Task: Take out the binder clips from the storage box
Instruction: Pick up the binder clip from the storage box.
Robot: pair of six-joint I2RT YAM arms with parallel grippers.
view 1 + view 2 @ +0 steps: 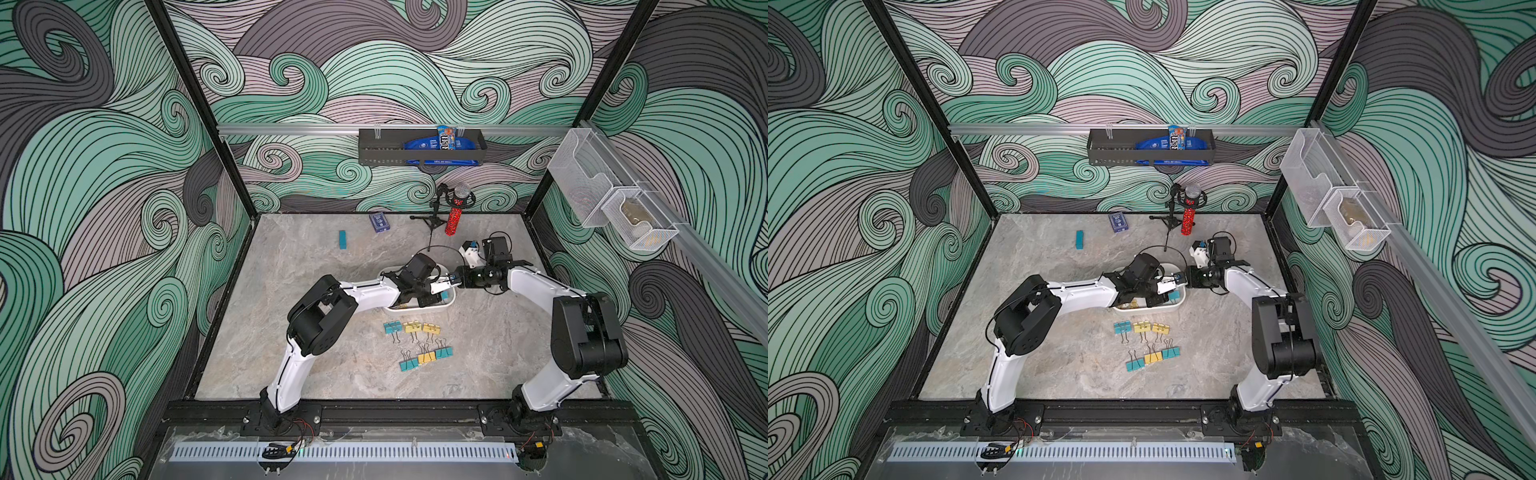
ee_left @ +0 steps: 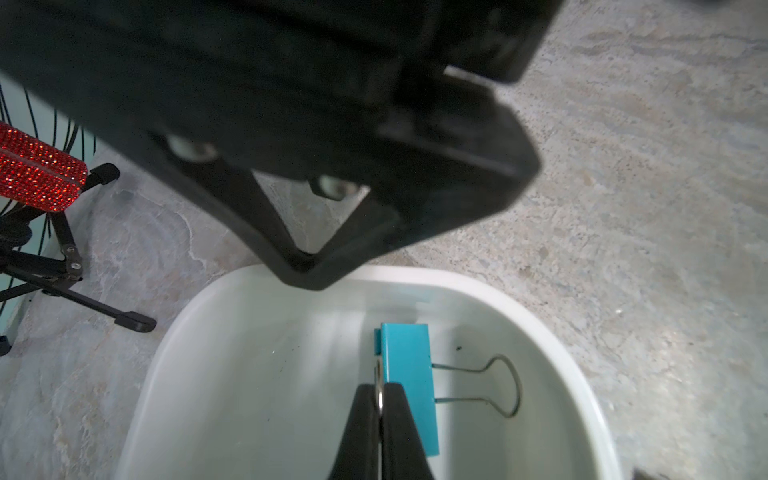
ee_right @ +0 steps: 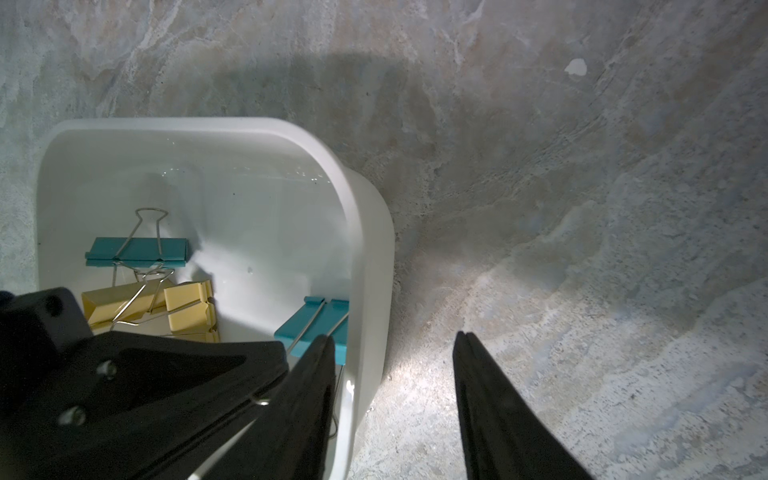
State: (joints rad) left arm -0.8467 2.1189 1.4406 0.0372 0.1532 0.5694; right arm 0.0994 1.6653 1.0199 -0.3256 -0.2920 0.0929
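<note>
**Left gripper [image 2: 379,401] pinched on a teal binder clip [image 2: 409,374] in the storage box [image 2: 415,275]**
Its fingers meet on the clip's raised wire handle at lower centre of the left wrist view (teal body just right of them). The right gripper [image 3: 395,334] is spread, straddling the box wall. In both top views, six loose binder clips [image 1: 419,345] lie on the table [image 1: 332,257] below the box.

Robotics lab test cell: black metal frame posts [image 1: 202,104], swirl-printed teal-grey wall panels [image 1: 374,62], grey stone-look tabletop [image 1: 332,374], white-and-black robot arms [image 1: 291,370] bolted to black front rail [image 1: 395,413], silver wall rail [image 1: 291,129] carrying black perforated tray [image 1: 415,157].
</note>
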